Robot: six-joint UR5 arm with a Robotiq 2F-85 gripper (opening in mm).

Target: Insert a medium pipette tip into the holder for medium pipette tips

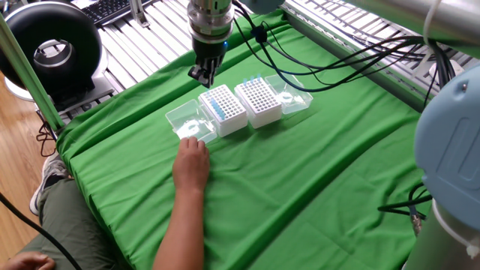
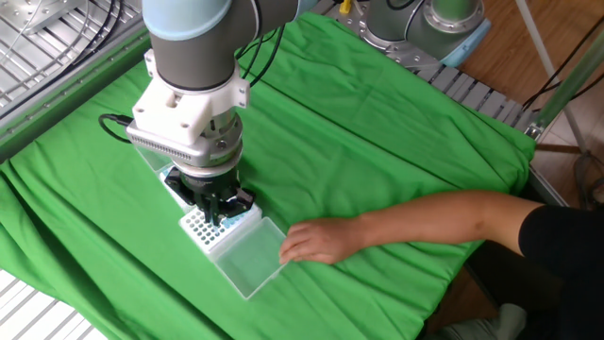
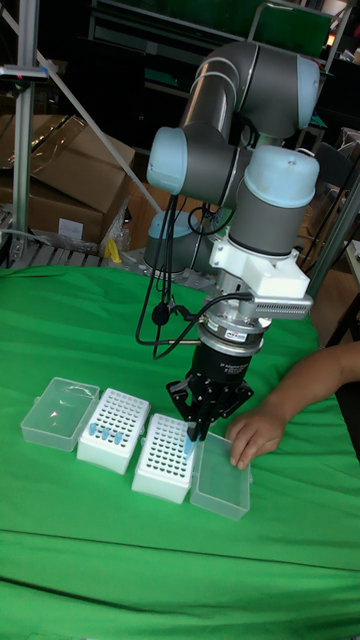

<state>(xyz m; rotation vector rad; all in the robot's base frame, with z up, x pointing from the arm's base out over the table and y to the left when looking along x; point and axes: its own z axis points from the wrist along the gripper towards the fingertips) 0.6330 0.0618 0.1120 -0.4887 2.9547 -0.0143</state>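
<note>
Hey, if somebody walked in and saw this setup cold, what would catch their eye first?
Probably the big grey robot arm with its gripper poised over a white tip rack, a blue pipette tip at its fingertips. Next, a person's hand resting on the clear lid beside that rack. All of it sits on a bright green cloth.

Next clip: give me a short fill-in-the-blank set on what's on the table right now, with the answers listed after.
1. The table is covered by a ____ cloth.
2. The gripper hangs above one of the ____ white tip racks.
3. A person's hand rests beside a clear plastic ____.
4. The pipette tips standing in the racks are ____ in colour.

Missing words: green; two; box; blue
</note>
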